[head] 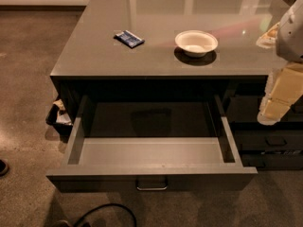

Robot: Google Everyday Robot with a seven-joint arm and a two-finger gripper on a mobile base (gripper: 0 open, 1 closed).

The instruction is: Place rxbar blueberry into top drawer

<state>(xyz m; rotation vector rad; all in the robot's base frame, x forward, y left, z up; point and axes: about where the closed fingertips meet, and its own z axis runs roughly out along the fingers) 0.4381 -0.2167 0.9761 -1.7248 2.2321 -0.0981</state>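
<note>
Dark blue in its wrapper, the rxbar blueberry (129, 38) lies flat on the glossy grey surface (94, 56), towards the left. A white bowl (196, 42) sits to its right, well apart. Below the near edge, the top drawer (199, 172) stands pulled out, its lighter inside showing. The pincer (277, 100) hangs at the far right, beside the drawer; it is spread wide open.

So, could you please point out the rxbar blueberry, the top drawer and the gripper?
rxbar blueberry (129, 38): camera view, middle of wrapper.
top drawer (151, 150): camera view, bare inside floor.
gripper (271, 111): camera view, at right edge, its lower tip.
</note>
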